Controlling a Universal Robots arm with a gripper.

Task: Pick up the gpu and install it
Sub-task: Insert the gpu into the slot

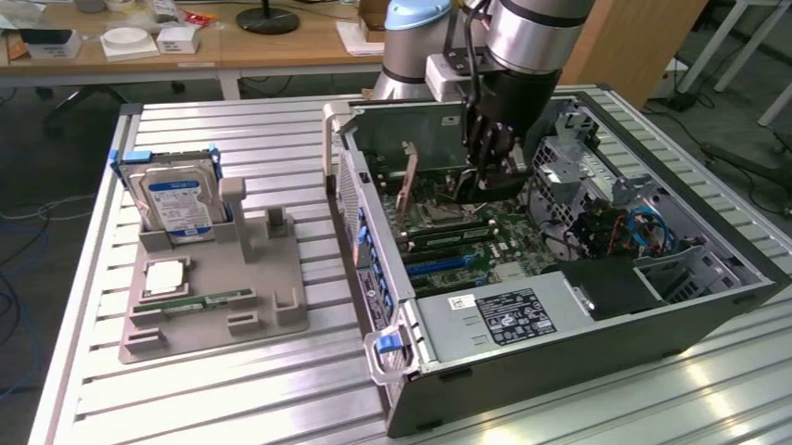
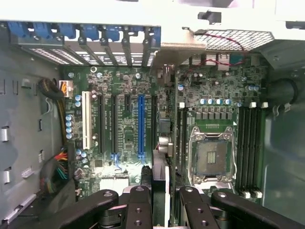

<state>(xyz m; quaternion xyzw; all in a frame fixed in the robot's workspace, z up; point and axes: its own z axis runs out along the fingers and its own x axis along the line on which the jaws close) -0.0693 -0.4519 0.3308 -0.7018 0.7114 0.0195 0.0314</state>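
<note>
We've got a green motherboard [image 2: 124, 138] with one blue slot [image 2: 140, 126], one white slot [image 2: 86, 121], the others black. Graphics card [image 2: 164, 162]: silver bracket. Gripper [image 2: 163, 187]: black. Hard drive [image 1: 177, 204]: silver, blue-white label. Holder [image 1: 236, 287]: plain grey. Table [image 1: 248, 139]: silver, ribbed.

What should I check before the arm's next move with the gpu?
1. Hand shut on gpu: ok.
2. Gpu inside case: ok.
3. Gpu seated: no.
4. Blue slot free: ok.
5. Cables apart from gpu: ok.
</note>
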